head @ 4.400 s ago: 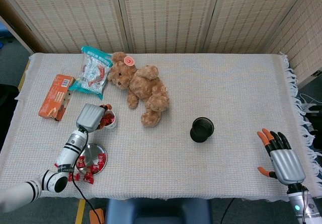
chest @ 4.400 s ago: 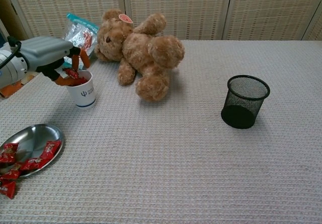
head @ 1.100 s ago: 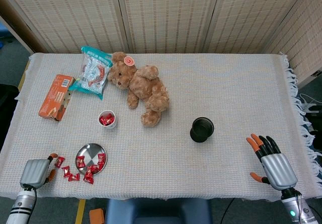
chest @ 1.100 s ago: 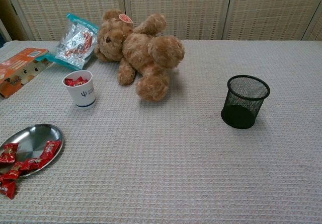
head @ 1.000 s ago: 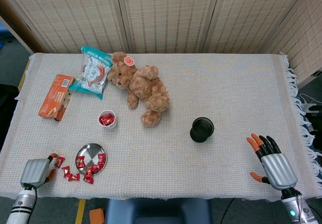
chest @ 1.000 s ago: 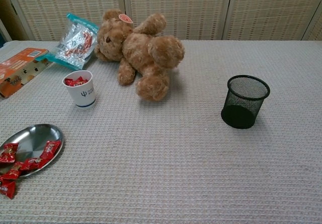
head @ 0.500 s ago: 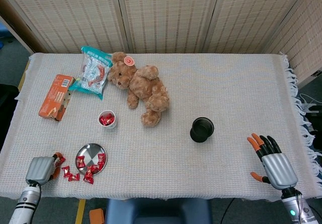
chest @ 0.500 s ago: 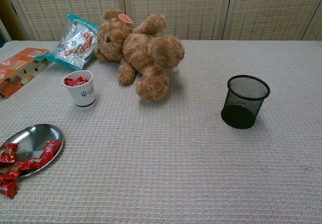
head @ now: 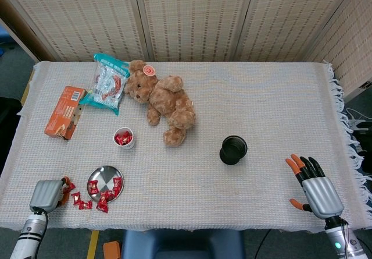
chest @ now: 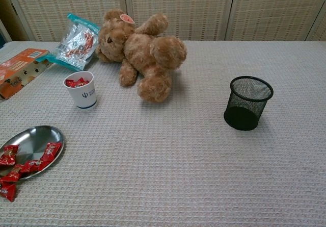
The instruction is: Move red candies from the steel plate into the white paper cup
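The steel plate [head: 103, 174] lies near the front left of the table, with red candies [head: 117, 183] on its rim and several more loose on the cloth [head: 79, 201] beside it. In the chest view the plate [chest: 28, 137] holds candies [chest: 49, 149] along its near edge. The white paper cup [head: 124, 138] [chest: 81, 91] stands behind it with red candies inside. My left hand [head: 47, 194] sits at the table's front left edge, touching a loose candy [head: 67, 184]; its orange fingers show at its right side. My right hand [head: 317, 190] hovers at the front right, fingers spread, holding nothing.
A brown teddy bear [head: 164, 100] lies behind the cup. A black mesh pot [head: 233, 149] stands right of centre. An orange box [head: 64, 112] and a snack bag [head: 108, 83] lie at the back left. The cloth's fringed edge runs down the right.
My left hand left the cup, dropped to the front left edge, then slid right onto the loose candy. The right hand hardly moved.
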Robot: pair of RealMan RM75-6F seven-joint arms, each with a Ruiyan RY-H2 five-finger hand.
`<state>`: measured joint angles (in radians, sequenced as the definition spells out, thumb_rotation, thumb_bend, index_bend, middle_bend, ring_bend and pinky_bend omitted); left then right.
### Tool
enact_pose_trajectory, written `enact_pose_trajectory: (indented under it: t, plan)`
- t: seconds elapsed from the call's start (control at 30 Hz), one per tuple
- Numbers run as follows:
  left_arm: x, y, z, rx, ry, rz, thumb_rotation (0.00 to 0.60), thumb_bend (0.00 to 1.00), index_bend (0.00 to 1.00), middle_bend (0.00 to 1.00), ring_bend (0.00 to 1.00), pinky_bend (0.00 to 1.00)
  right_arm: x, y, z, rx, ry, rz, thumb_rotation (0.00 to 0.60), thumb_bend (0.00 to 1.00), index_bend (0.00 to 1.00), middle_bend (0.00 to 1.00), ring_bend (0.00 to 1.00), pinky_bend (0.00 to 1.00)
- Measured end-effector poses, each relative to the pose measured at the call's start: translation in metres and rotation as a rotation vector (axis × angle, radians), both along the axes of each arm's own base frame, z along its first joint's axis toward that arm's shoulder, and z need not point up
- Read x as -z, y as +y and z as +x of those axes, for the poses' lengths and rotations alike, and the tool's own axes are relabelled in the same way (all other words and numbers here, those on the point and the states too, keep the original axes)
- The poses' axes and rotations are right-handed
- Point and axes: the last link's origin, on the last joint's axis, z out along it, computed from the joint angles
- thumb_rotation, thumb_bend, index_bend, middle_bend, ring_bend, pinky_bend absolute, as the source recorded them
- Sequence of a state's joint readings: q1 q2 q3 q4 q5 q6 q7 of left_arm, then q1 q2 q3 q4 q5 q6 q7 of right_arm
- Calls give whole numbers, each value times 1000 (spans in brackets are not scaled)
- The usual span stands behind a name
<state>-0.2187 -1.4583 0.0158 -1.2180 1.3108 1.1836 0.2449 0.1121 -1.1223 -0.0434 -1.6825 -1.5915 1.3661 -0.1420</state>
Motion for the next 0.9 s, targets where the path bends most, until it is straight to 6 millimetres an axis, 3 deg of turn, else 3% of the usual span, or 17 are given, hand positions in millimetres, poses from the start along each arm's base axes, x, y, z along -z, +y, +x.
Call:
enact_pose_trajectory:
  t: [0.23, 0.5, 0.63, 0.9]
  plan:
    - [-8, 3, 10, 42, -41, 43, 600, 397, 485, 885, 897, 1000, 0, -1, -1, 6, 1, 2, 600, 15, 0, 0, 0, 0]
    - [-25, 22, 33, 105, -121, 89, 600, 397, 483, 887, 897, 1000, -1, -3, -2, 10, 2, -6, 600, 15, 0, 0, 0, 0]
    - [-32, 44, 54, 166, -155, 104, 600, 398, 483, 887, 897, 1000, 1, -4, -3, 15, 6, 1, 600, 15, 0, 0, 0, 0]
    - [-36, 107, 106, 246, -240, 61, 600, 397, 479, 890, 898, 1000, -1, -4, -3, 20, 10, -15, 600, 15, 0, 0, 0, 0]
